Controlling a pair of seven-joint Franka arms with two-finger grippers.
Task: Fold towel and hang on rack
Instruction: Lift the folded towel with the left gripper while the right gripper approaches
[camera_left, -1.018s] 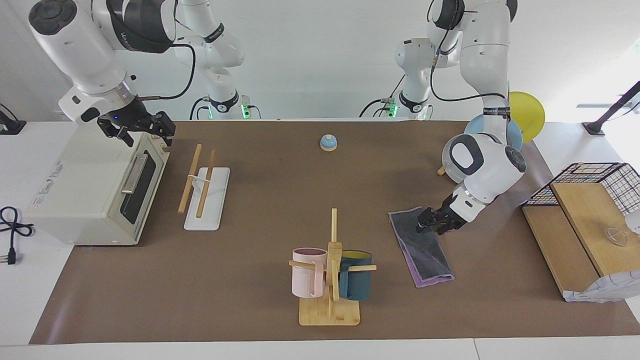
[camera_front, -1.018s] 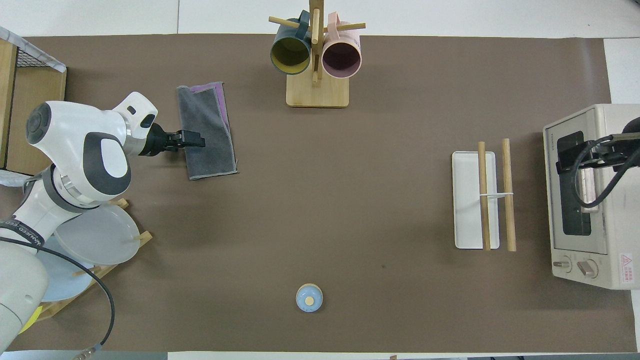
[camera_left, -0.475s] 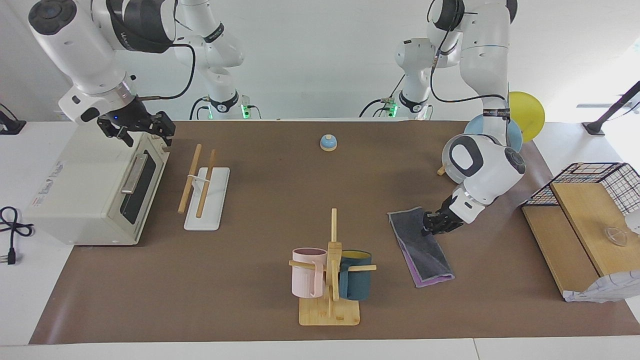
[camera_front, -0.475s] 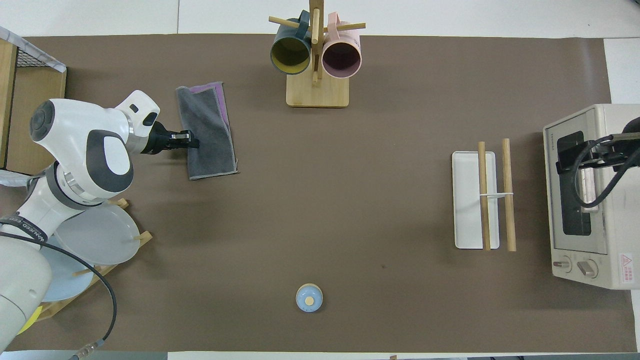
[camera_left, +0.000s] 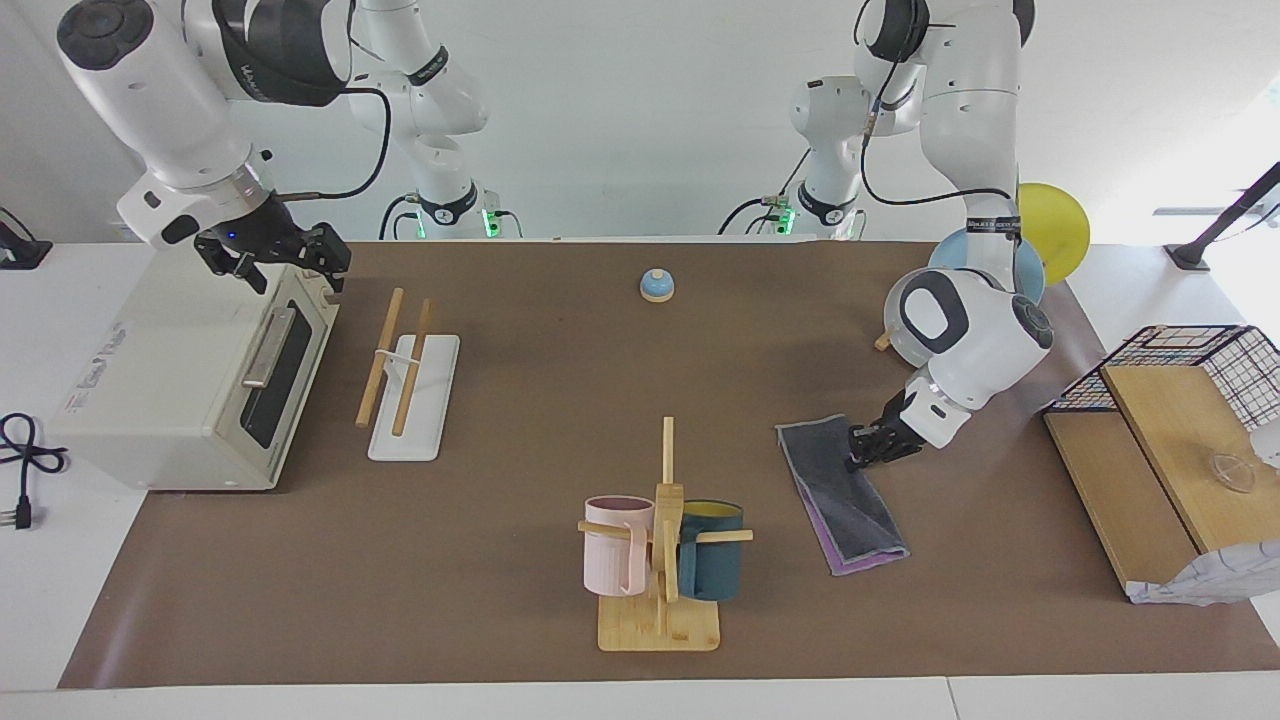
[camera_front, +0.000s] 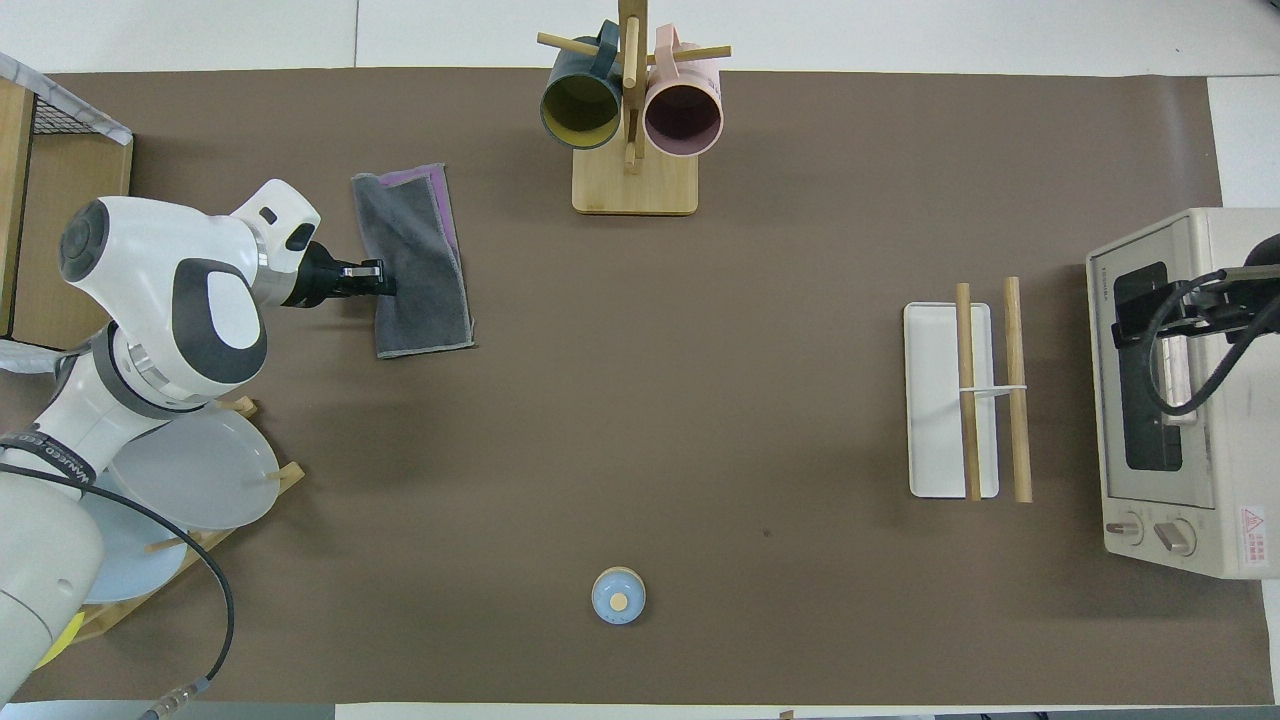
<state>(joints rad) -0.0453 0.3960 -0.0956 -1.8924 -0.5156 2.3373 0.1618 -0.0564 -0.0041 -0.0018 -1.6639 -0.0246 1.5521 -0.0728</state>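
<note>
One layer only may lift, given left gripper (camera_left: 862, 452) pinched on towel (camera_left: 845, 495) edge, undoing fold. Far from rack (camera_left: 405, 375). Right gripper (camera_left: 285, 255) over toaster oven (camera_left: 190, 370), waiting, open and empty.

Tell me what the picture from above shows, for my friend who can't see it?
The left gripper pinches the edge of the towel, folded into a grey strip on the brown table. The rack sits empty toward the right arm's end, beside a toaster oven with the right gripper above it. A mug tree stands beside the towel.
</note>
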